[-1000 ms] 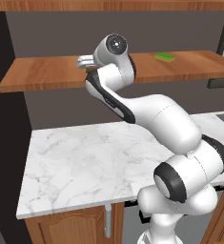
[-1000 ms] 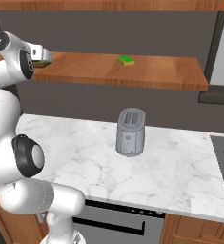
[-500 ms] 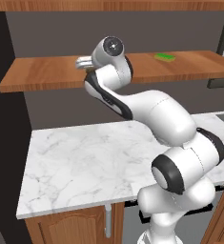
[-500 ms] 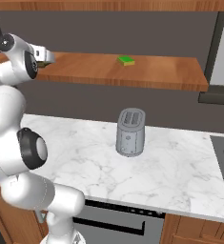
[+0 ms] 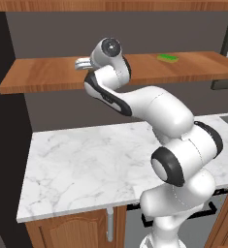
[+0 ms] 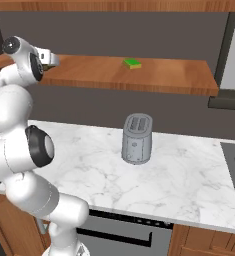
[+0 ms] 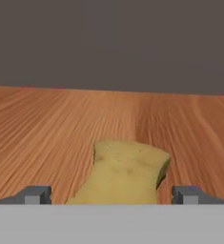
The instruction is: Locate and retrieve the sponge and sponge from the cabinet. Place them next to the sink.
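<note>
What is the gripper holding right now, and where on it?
Nothing. The gripper is open, its fingertips on either side of the yellow sponge on the shelf, not closed on it.

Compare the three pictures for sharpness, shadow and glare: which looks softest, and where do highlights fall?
Hand view: softest, the olive sponge has blurry edges on the wood-grain shelf, with no clear cast shadow. Left base view: crisp, soft highlights on the white arm. Right base view: even light, no harsh glare on the toaster or marble counter.
</note>
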